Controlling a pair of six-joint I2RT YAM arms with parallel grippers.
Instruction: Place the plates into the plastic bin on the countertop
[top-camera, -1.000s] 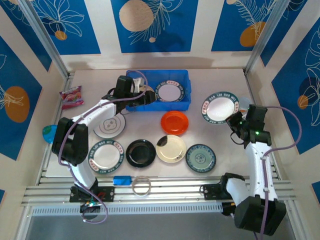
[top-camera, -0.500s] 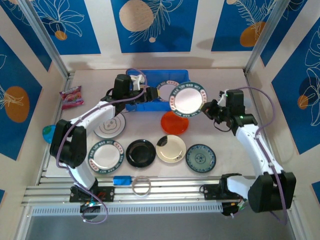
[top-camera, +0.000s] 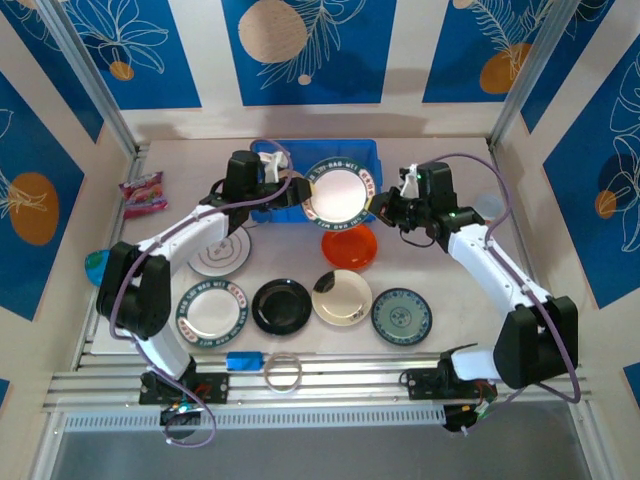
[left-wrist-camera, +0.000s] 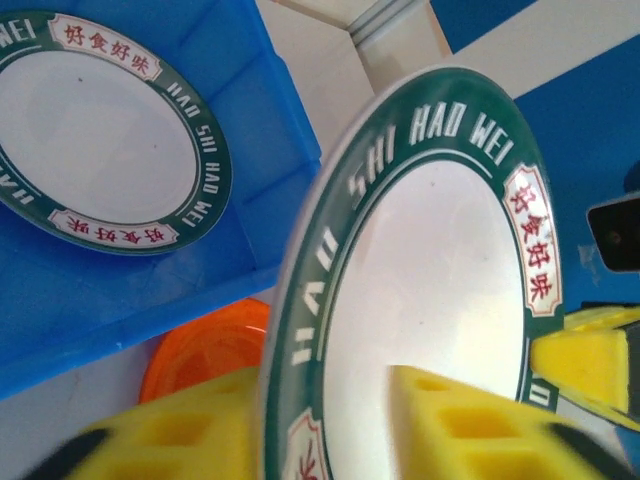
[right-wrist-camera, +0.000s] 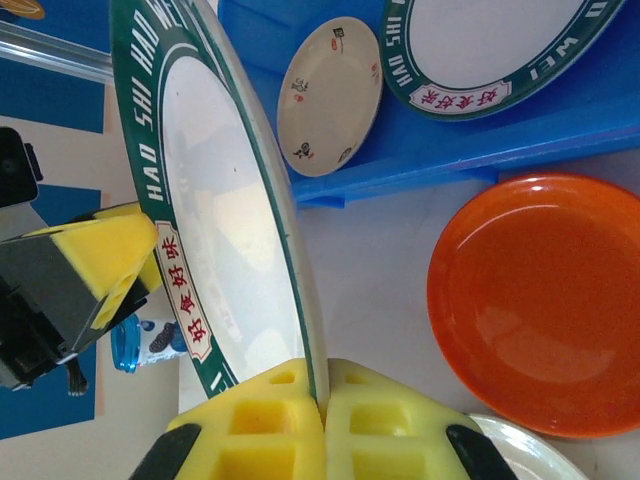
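Nearest, on the table (top-camera: 450, 270): a row of plates not yet binned, w/ the orange plate (top-camera: 349, 246) just behind them.

Above it, the green-rimmed plate (top-camera: 338, 194) is held nearly flat btwn both arms, rim-to-rim axis running L-R.
- R claw (right-wrist-camera: 322, 400): pinched tight on the plate's rim.
- L claw (left-wrist-camera: 310, 425): yellow pads either side of the opposite rim, gap narrow; can't tell if it's truly gripping.

Key relation: the blue plastic bin (top-camera: 350, 150) lies right under and behind the held plate, so prob. it only needs lowering. The R claw is closed further than the L.

Already in the bin: a matching plate (left-wrist-camera: 100, 130) and a small cream plate (right-wrist-camera: 330, 95).

Writing: rim reads "HAO SHI HAO WEI", plus red 好食好味 panels.
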